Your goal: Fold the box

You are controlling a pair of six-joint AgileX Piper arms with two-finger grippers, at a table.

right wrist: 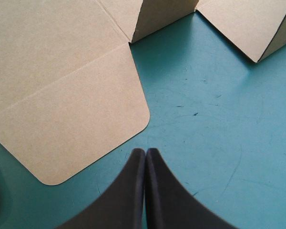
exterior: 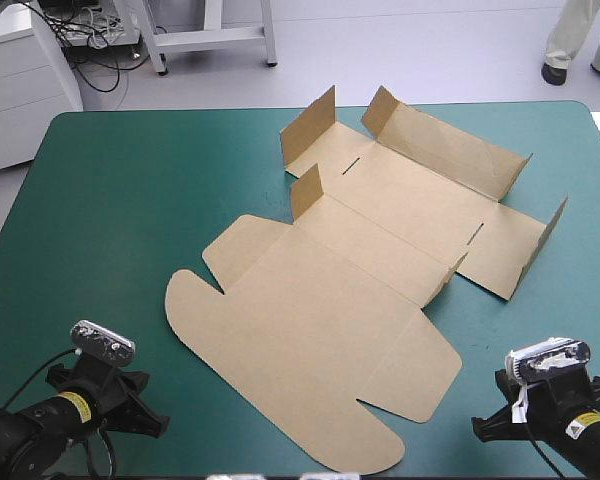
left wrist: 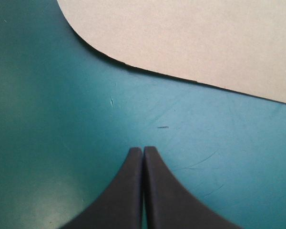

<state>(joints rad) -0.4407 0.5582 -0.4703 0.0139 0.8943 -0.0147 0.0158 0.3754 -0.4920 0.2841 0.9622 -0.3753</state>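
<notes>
Box (exterior: 350, 270) — one cut sheet of brown board, lying open on the teal-green worktop (exterior: 120, 190), from the middle to right of middle. Its long axis is diagonal, running from about midway along the near edge toward the far right corner. It is mostly flat; by the look of it, folding is hardly begun.

Lid panel (exterior: 300, 350): the largest part, flat, with rounded corners. Its end comes almost to the near edge, and it lies between the two claws.

Far half (exterior: 420, 190): base and wall panels. Several short flaps (exterior: 310, 125) and walls stand upright and the rest lies flat.

Open room: wide bare cover along the left edge and at the far left corner. A narrower strip separates the raised end wall from the right edge. There is very little room at the near edge.

Left claw (left wrist: 143, 149): closed and empty, fingers meeting in a point over bare cover by the near left corner. The lid's curved edge lies ahead of it, clearly apart.

Right claw (right wrist: 146, 150): closed and empty, by the near right corner. The lid's rounded side flap (right wrist: 81, 129) is just ahead and to one side, close but not touching.

Judgement: the right one looks nearer to board. Either must open and travel inward; the flat lid offers no lifted edge — the upright far flaps do.
</notes>
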